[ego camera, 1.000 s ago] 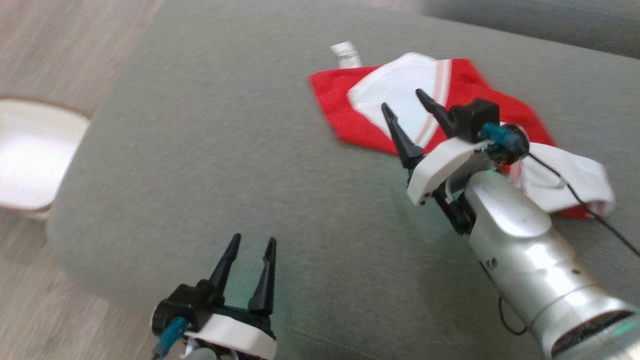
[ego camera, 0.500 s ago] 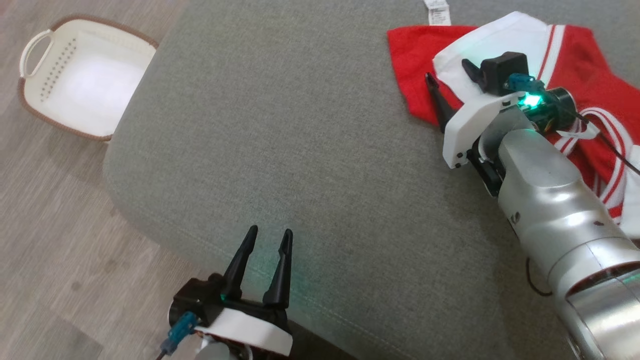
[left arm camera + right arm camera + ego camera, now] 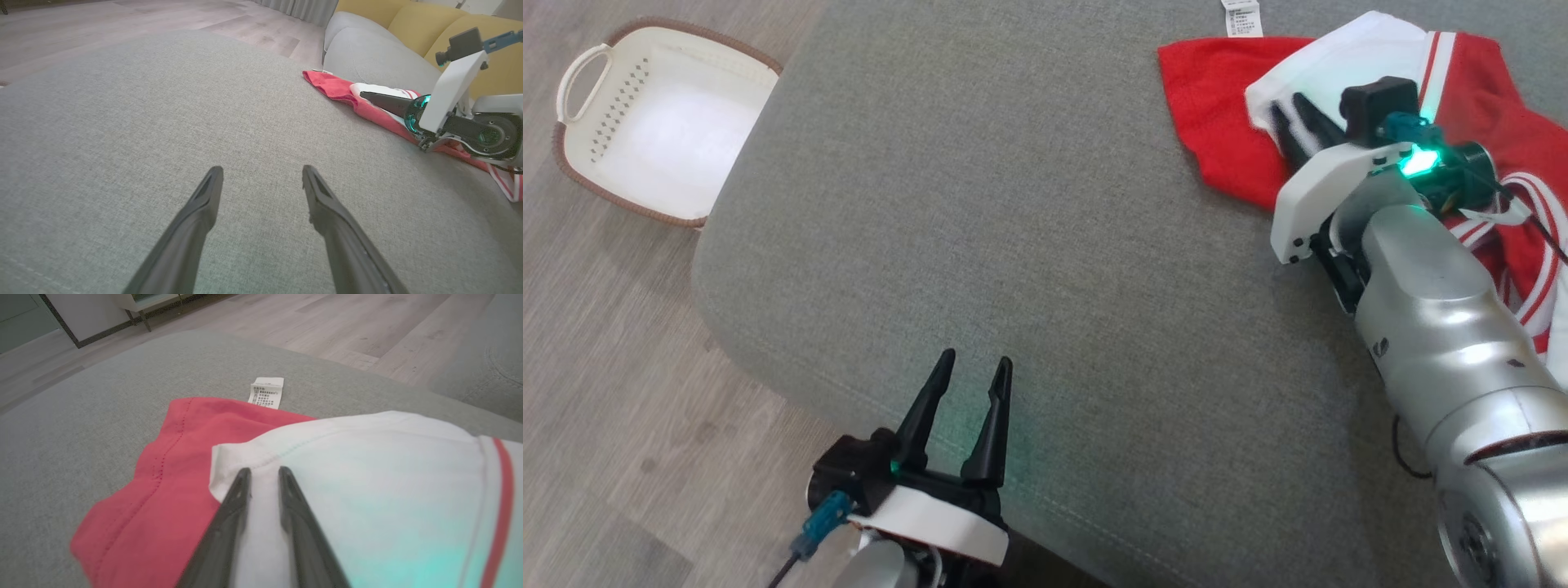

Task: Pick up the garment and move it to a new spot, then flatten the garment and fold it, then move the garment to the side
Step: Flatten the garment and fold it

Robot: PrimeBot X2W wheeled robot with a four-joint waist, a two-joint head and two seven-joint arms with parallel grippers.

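Note:
The garment is a red shirt with white, stripe-edged panels, lying crumpled at the far right of the grey cushion; its care label sticks out at the far edge. My right gripper rests on the white panel's near-left corner, fingers drawn close with a pucker of white fabric between them. The right wrist view shows this right gripper pinching the garment at the white panel's left edge. Over the cushion's front edge, my left gripper stands open and empty, far from the garment.
A wide grey sofa cushion carries everything, its rounded edge dropping to wood floor on the left. A cream basket with a brown rim stands on that floor at the upper left. Yellow back cushions rise behind the garment.
The head camera shifted at first. Since then my right gripper has slid forward onto the white panel and its fingers have closed together on the fabric. The left gripper has hardly moved.

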